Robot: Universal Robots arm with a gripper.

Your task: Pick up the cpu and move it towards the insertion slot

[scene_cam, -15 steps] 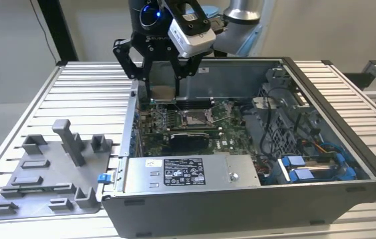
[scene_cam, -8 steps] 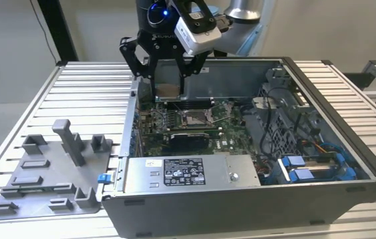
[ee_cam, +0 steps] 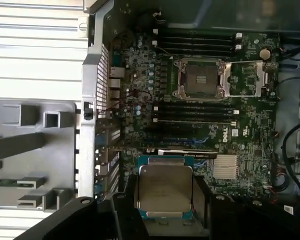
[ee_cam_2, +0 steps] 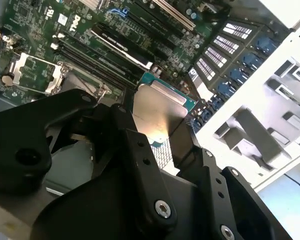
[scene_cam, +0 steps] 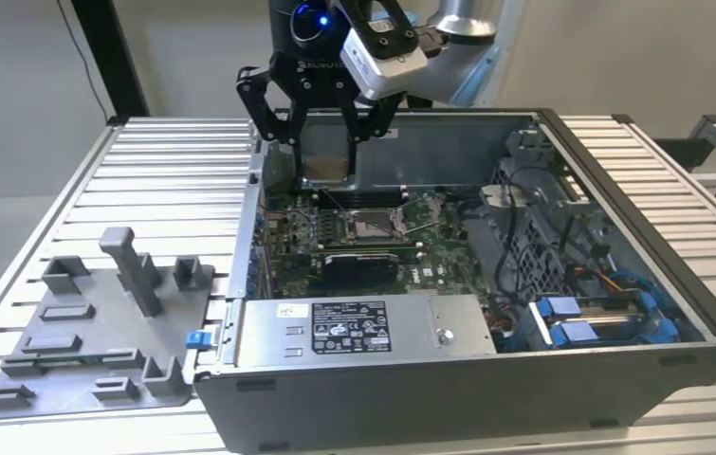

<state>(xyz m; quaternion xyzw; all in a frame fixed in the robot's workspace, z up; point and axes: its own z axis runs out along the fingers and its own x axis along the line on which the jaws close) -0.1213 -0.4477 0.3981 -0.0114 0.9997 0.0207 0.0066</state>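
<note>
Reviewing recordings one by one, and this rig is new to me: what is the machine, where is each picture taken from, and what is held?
A robot arm ends in a black two-fingered gripper. The exterior view looks from off the arm at an open computer case on a slatted metal table; both wrist views ride on the arm and look past the gripper. The gripper is shut on the cpu, a small silvery square chip, held above the motherboard. The insertion slot, a metal-framed socket, lies on that board, apart from the chip. A grey fixture tray sits beside the case.
</note>
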